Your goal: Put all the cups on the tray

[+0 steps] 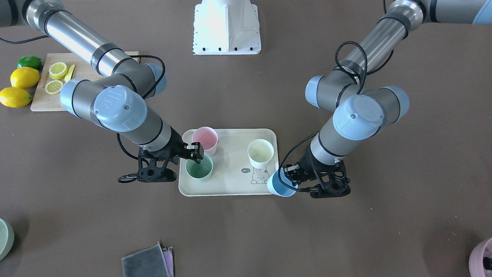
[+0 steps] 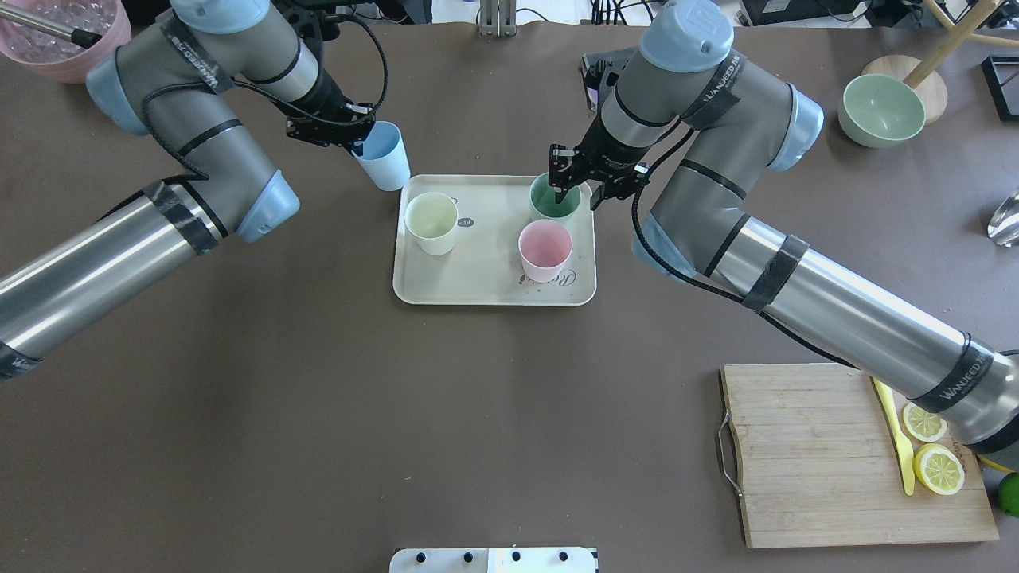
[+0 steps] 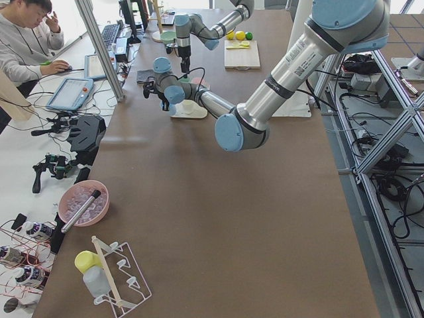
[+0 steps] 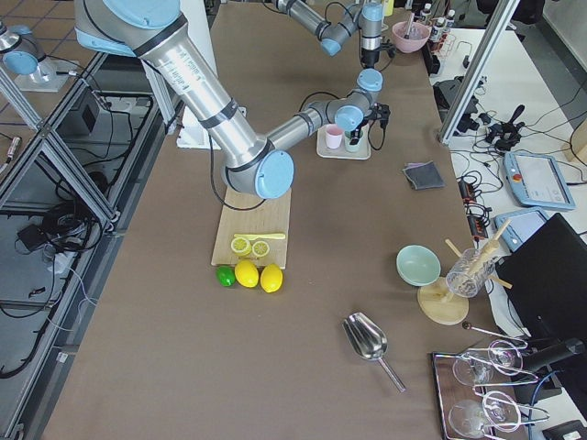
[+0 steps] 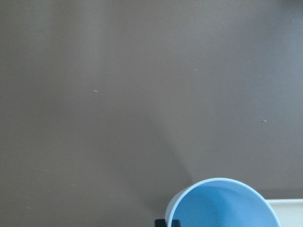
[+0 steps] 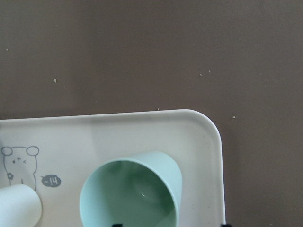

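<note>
The beige tray (image 2: 486, 290) lies mid-table. On it stand the pink cup (image 2: 544, 247), the cream-white cup (image 2: 431, 219) and the sage green cup (image 2: 553, 203). My right gripper (image 2: 573, 179) is open over the green cup, with one finger inside it and one outside, by the tray's rim. The green cup (image 6: 130, 194) stands upright on the tray (image 6: 208, 137). My left gripper (image 2: 358, 135) is shut on the light blue cup (image 2: 384, 159). It holds that cup tilted, just off the tray's far left corner. The blue cup (image 1: 280, 186) hangs by the tray's edge (image 1: 230, 190).
A bamboo cutting board (image 2: 804, 454) with lemon slices and a yellow knife lies at the near right, with lemons (image 1: 24, 77) and a lime beside it. A green bowl (image 2: 880, 111) is far right, a mauve pot (image 2: 68, 32) far left. A grey cloth (image 1: 148, 263) lies beyond the tray.
</note>
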`<state>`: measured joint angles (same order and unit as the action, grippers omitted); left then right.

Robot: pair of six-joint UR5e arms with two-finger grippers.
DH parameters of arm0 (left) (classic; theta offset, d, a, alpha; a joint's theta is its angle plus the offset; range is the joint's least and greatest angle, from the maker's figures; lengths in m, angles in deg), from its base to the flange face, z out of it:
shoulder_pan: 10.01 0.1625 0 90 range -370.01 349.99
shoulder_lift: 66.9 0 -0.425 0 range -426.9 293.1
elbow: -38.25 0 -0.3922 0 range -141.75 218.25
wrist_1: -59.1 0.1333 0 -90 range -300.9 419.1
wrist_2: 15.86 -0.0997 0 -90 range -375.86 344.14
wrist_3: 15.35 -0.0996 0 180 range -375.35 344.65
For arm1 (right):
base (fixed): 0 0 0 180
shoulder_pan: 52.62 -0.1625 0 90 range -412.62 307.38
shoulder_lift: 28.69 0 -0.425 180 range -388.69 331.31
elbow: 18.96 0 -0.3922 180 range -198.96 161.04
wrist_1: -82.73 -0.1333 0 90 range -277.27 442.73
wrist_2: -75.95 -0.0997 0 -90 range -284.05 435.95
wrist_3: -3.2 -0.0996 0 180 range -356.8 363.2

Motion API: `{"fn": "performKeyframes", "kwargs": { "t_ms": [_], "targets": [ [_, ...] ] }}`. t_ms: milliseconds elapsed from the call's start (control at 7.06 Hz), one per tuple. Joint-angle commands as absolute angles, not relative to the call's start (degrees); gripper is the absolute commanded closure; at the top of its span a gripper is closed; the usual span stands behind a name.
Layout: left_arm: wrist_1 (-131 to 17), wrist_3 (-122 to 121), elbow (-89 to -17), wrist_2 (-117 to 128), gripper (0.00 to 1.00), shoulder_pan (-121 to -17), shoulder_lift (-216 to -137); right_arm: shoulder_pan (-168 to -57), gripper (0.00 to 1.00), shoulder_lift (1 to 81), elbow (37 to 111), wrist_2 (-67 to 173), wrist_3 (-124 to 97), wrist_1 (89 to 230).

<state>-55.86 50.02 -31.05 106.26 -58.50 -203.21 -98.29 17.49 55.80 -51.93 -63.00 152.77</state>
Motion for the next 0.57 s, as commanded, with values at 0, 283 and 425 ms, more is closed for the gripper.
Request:
{"fn": "performKeyframes", "kwargs": {
  "t_ms": [0, 283, 425],
  "targets": [
    [-56.0, 54.9, -31.6, 104.0, 1.00, -54.7, -204.5, -98.4, 0.00, 17.7, 56.2, -51.9, -63.0, 152.7],
    [-56.4, 54.3, -32.1, 100.1, 0.02, -52.9, -204.0, -98.7, 0.00, 17.9, 57.1, -52.1, -63.1, 152.8],
    [-55.9, 51.8, -32.2, 101.6, 0.02, -56.6, -203.2, -100.2, 0.00, 18.1, 57.9, -52.6, -63.1, 153.2]
  ]
}}
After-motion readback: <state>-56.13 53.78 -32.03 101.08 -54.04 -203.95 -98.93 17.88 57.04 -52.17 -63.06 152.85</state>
